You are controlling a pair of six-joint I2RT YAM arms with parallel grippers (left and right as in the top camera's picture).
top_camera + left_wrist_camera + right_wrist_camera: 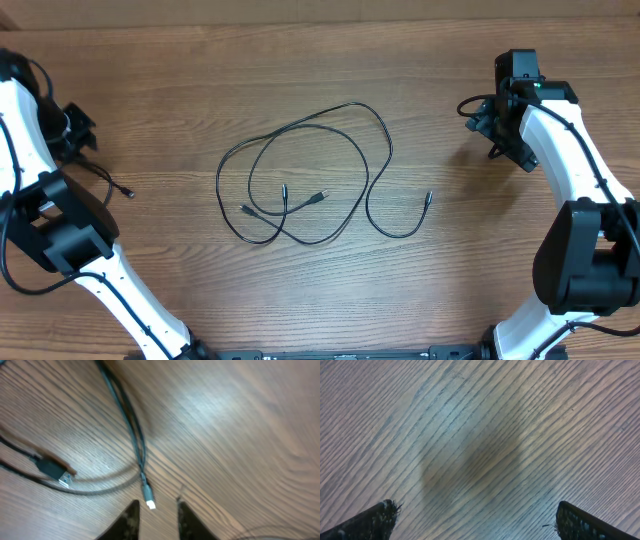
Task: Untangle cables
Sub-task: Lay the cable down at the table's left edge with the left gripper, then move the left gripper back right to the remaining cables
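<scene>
Thin black cables [300, 125] lie in loose overlapping loops at the table's middle, with small plug ends [322, 196] inside the loops and one end [428, 198] out to the right. Another thin cable [105, 178] lies at the far left beside my left gripper [82, 130]. In the left wrist view this cable [131, 430] ends in a small white-tipped plug [149, 502] resting on the wood just ahead of my left gripper [156, 510], whose jaws stand slightly apart with nothing between them. A wider plug [55, 471] lies to the left. My right gripper [475, 515] is wide open over bare wood.
The wooden table [320, 290] spreads across the whole view. My right gripper [482, 128] hovers at the far right, well away from the loops. Thicker black wires [20, 262] run along the left arm.
</scene>
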